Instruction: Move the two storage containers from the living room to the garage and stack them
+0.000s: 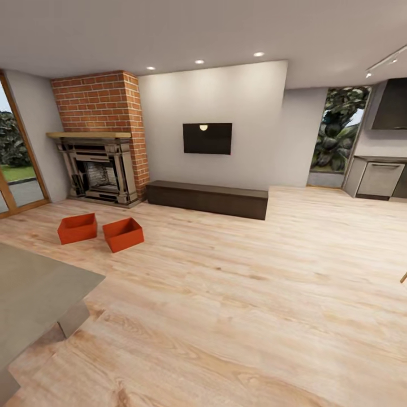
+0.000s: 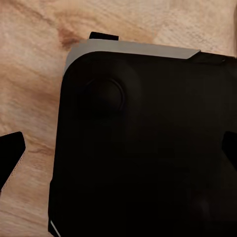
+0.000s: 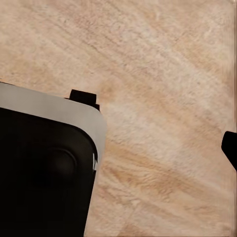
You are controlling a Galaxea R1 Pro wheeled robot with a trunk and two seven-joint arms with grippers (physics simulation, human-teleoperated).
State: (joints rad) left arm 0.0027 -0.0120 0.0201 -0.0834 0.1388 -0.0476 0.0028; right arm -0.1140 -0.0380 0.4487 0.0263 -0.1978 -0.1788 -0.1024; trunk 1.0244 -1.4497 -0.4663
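Two storage containers (image 1: 100,230) wait on the living room (image 1: 226,169) planks, side by side and just apart, open tops up, in front of the brick fireplace (image 1: 102,169) and short of the dark low bench (image 1: 206,199) under the wall screen (image 1: 207,138). They lie well apart from me, off to my left across the light wood floor (image 1: 237,294), which I take to mean the task has barely begun: nothing is lifted, and no garage or concrete is visible from my head camera. Both bins sit level and flat on their bases, so either one should be easy to take by a wall (they look light and rigid, though that is my guess).

Closer in, a grey slab (image 1: 34,294) cuts into the lower left of my head view; I cannot say what it is.

Both arms appear tucked low and pointing down. My left wrist camera looks onto my own dark base (image 2: 143,148) with wood beside it, a dark fingertip (image 2: 10,155) at the frame's edge. My right wrist camera sees the corner of that base (image 3: 44,168) and planks, with another dark tip (image 3: 230,148) at the margin.

Neither end effector has anything between its fingers; how wide they stand I cannot tell from these slivers. Next I would judge that I must roll toward the bins before any reaching makes sense.
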